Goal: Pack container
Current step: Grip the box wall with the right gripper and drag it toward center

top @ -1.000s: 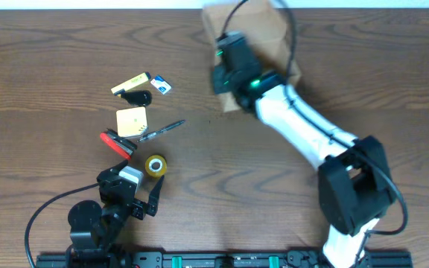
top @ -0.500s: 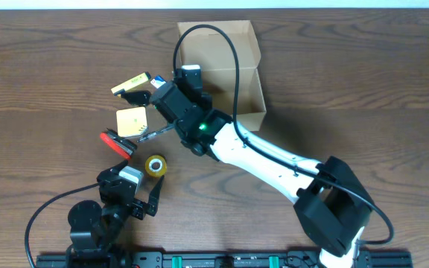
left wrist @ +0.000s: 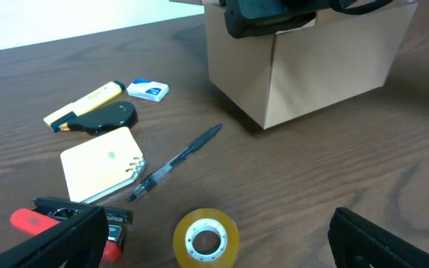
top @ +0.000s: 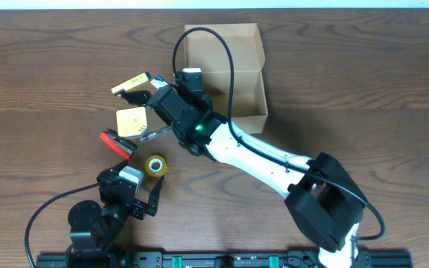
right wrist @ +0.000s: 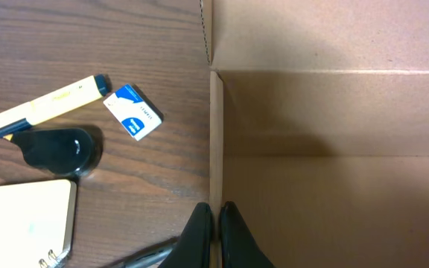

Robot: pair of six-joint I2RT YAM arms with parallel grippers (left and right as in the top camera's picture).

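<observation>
The container (top: 240, 93) sits open-topped at 12 o'clock on the table (top: 43, 52), and as far as I can see into it, nothing is inside yet. My right gripper (right wrist: 216, 216) is at the container's 9 o'clock wall. In the right wrist view, the top edge of that wall runs straight in between the jaws, which are pressed together on it. I read that as a pinch on the cardboard. The left gripper (left wrist: 214, 219) is parked at 7 o'clock with its jaws wide apart and nothing in them, just short of the tape roll (top: 155, 165).

The items to pack are scattered at 8 o'clock from the container: a highlighter (top: 130, 83), an eraser (top: 162, 86), a notepad (top: 132, 121) and a pen (top: 162, 129).

The container looks light, thin-walled and fairly stiff at its folds. I expect it to slide easily on the smooth wood, and a single wall will flex or crease if I pull hard. The best hold is low on a wall and close to a corner, where the fold stiffens it. I'd keep pulls slow and level so it doesn't tip. A squeeze across the open top would probably buckle it.
</observation>
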